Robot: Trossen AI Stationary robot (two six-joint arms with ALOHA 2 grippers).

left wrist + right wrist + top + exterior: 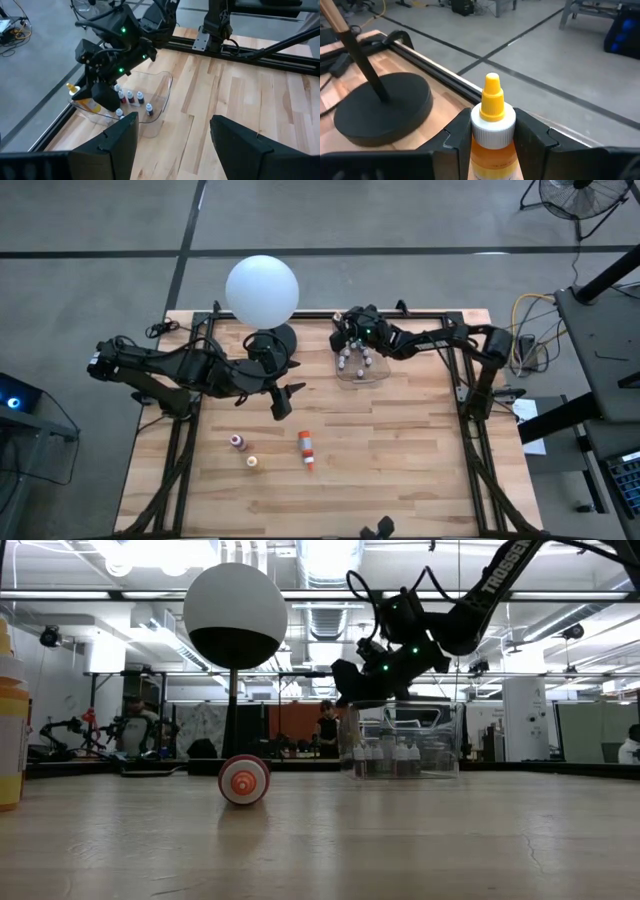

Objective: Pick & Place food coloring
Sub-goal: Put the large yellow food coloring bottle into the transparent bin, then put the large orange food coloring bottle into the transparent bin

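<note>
White globe lamp (262, 290) on its black base (382, 107) at table's 11 o'clock, beside clear bin (362, 372) at 1. Bin holds small bottles (130, 97). Right gripper (492, 132), above bin, clamped on yellow-capped bottle (492, 125). Left gripper (172, 135) fingers apart, mid-table. Three bottles (305, 447) lie toward 6.

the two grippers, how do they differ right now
The right gripper is clamped on a yellow-capped bottle above the clear bin; the left gripper is open and empty, over bare table. Both have dark fingers.
</note>
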